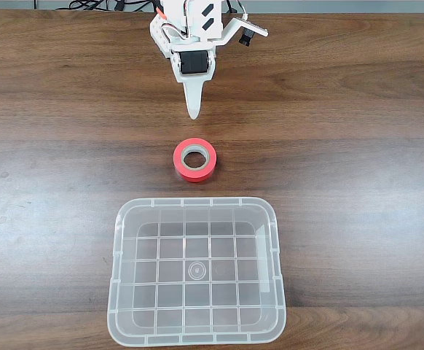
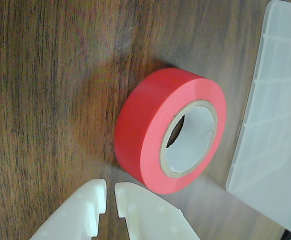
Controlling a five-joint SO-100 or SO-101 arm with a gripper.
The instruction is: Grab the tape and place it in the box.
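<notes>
The end effector (image 1: pixel 193 109) hangs over the wooden counter (image 1: pixel 358 131) at the top of the fixed view, its white fingers together in a single narrow point aimed down the picture toward the tape (image 1: pixel 194 160). Nothing is held. In the wrist view the two white fingertips (image 2: pixel 93 200) come up from the bottom edge with just a thin slit between them, so the jaws are all but closed, and they sit just beside the tape (image 2: pixel 170 130) without touching it. The red roll lies flat on the counter (image 2: pixel 50 90), core hole facing up, grey-beige ring plain to see inside. In the fixed view it sits between the end effector and the box (image 1: pixel 197 271), near the box's far rim but apart from it. The clear box rests at the bottom of that view, its grid floor showing. In the wrist view the box (image 2: pixel 275 110) runs along the right edge, a strip of bare wood between it and the tape.
</notes>
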